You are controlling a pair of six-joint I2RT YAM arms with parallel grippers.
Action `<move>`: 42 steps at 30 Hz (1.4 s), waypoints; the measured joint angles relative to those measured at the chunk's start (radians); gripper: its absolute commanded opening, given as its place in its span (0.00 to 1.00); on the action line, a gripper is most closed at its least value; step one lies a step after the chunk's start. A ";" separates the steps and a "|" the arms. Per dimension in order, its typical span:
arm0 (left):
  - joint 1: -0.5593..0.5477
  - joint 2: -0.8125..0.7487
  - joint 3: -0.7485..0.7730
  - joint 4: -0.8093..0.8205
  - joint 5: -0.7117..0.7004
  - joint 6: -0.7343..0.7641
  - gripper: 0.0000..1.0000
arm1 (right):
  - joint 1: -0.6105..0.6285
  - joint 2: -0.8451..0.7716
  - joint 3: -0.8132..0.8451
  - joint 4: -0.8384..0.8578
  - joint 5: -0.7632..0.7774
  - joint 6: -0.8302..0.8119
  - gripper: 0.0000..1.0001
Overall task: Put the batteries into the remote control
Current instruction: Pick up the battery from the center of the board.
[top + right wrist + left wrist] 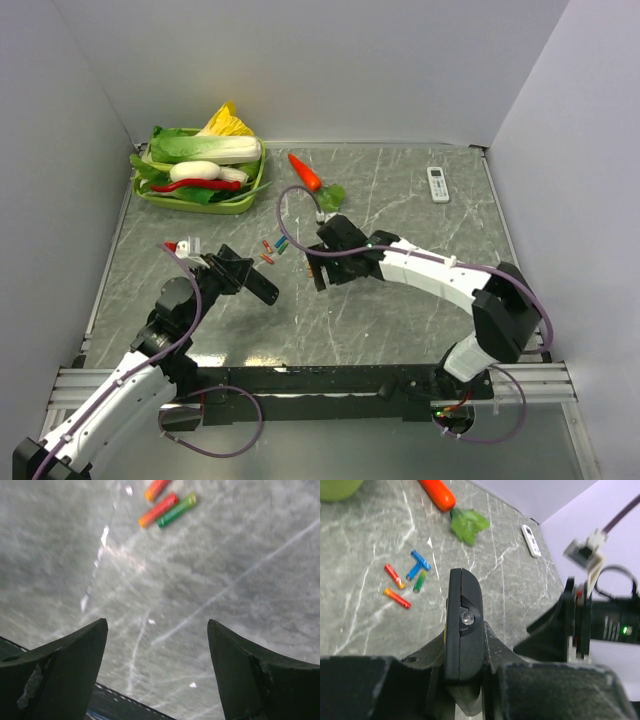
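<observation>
My left gripper (238,272) is shut on the black remote control (262,287) and holds it above the table; in the left wrist view the remote (463,625) stands on edge between the fingers (502,650), its front end pointing away. The batteries (275,248) lie loose on the table just beyond it: red, orange, blue and green sticks (406,579). My right gripper (318,272) is open and empty, to the right of the batteries. In the right wrist view its fingers (75,670) stand wide apart over bare table, and the batteries (167,507) show at the top.
A green tray (240,205) of vegetables sits at the back left. An orange carrot (305,172) with a green leaf lies behind the batteries. A white remote (438,184) lies at the back right. Grey walls enclose the table.
</observation>
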 measured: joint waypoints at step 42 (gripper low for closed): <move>0.000 -0.055 -0.059 -0.008 0.128 -0.039 0.02 | -0.081 0.547 0.456 -0.013 0.065 0.114 0.31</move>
